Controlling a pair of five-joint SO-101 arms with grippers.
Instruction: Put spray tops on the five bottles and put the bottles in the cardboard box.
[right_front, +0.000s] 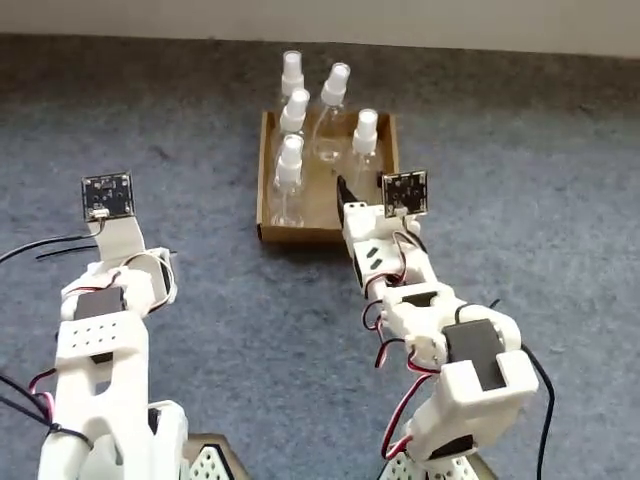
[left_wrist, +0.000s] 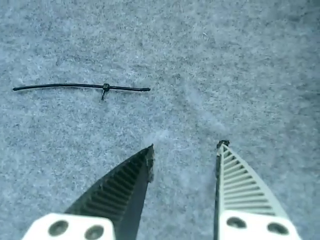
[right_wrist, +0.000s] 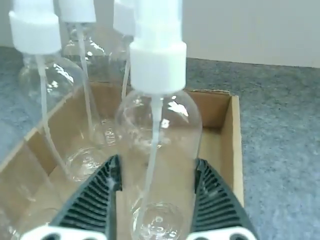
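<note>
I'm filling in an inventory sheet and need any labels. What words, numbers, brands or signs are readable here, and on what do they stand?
No text can be read.
Bottle in the right gripper: clear, no label.
Other bottles: clear, no label.
Spray tops: plain white.
Cardboard box: plain brown, no print.
Small boards on the arms' wrists: tiny markings, too small to read.
</note>
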